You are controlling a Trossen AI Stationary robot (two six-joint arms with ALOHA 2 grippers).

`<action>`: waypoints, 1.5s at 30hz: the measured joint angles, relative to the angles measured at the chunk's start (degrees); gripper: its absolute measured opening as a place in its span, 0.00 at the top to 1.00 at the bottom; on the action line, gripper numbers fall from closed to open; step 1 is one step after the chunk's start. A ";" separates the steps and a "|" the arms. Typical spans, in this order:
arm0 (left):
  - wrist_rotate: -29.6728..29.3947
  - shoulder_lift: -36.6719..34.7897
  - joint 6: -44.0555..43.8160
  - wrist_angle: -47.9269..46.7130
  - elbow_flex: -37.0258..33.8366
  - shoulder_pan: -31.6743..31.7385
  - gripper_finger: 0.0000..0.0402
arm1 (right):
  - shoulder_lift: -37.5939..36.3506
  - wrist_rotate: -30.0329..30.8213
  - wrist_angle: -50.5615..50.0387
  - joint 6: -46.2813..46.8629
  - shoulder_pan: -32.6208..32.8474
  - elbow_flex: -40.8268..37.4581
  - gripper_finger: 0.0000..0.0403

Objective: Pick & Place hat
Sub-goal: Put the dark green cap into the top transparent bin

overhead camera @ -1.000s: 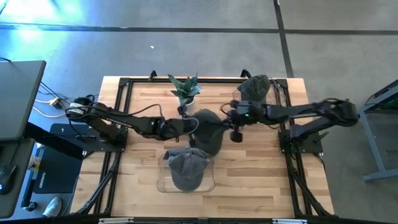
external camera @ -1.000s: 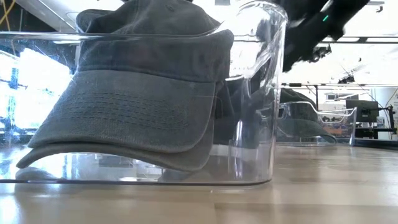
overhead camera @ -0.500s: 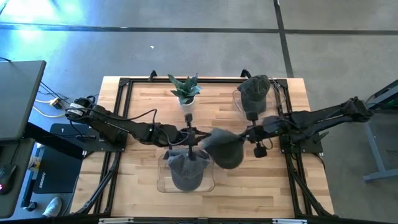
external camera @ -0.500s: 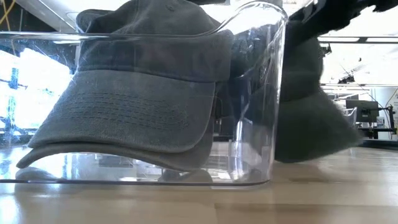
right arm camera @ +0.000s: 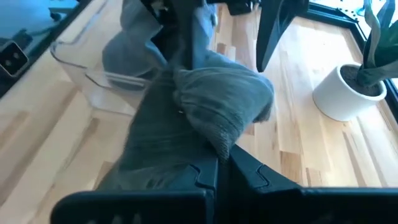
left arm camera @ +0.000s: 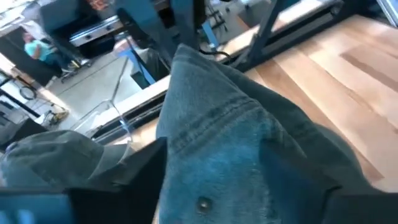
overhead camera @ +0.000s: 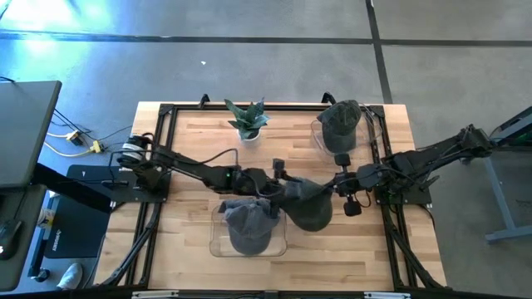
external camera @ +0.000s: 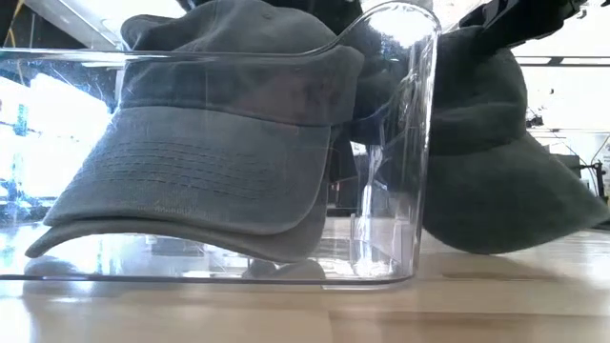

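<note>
A grey-green hat [overhead camera: 307, 208] hangs at the table's middle, just right of a clear bin [overhead camera: 214, 241] that holds another hat [external camera: 210, 162]. My right gripper [overhead camera: 334, 186] reaches in from the right and is shut on the hanging hat [right arm camera: 186, 118]. My left gripper [overhead camera: 278, 183] comes in from the left, over the bin's far right corner. It is open, and the hat's crown [left arm camera: 236, 137] fills the space between its fingers. In the low view the hat [external camera: 496, 171] hangs beside the bin's right wall [external camera: 419, 143], its lower edge close to the table top. My left gripper stands with one finger [left arm camera: 134, 177] on each side of the hat's crown; I cannot tell whether they touch it. My right gripper pinches a bunched fold of the hat's cloth [right arm camera: 214, 134] between its two shut fingers, slanting down from the table's right. The hat hangs below and before the fingers.
A potted plant [overhead camera: 247, 120] stands at the far middle. A second clear bin [overhead camera: 320, 137] with hats [overhead camera: 341, 120] sits at the far right. Black frame rails [overhead camera: 158, 166] run along both sides. Bare wood lies at the near right.
My right gripper has carried the hat from the table's middle toward the near edge and the right, and up, so it now hangs beside the bin's right wall. My left gripper has followed it toward the right.
</note>
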 joint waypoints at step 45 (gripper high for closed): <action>-4.23 6.17 -13.20 -20.03 14.12 1.10 0.17 | -4.48 10.37 1.08 4.06 1.83 -0.02 0.99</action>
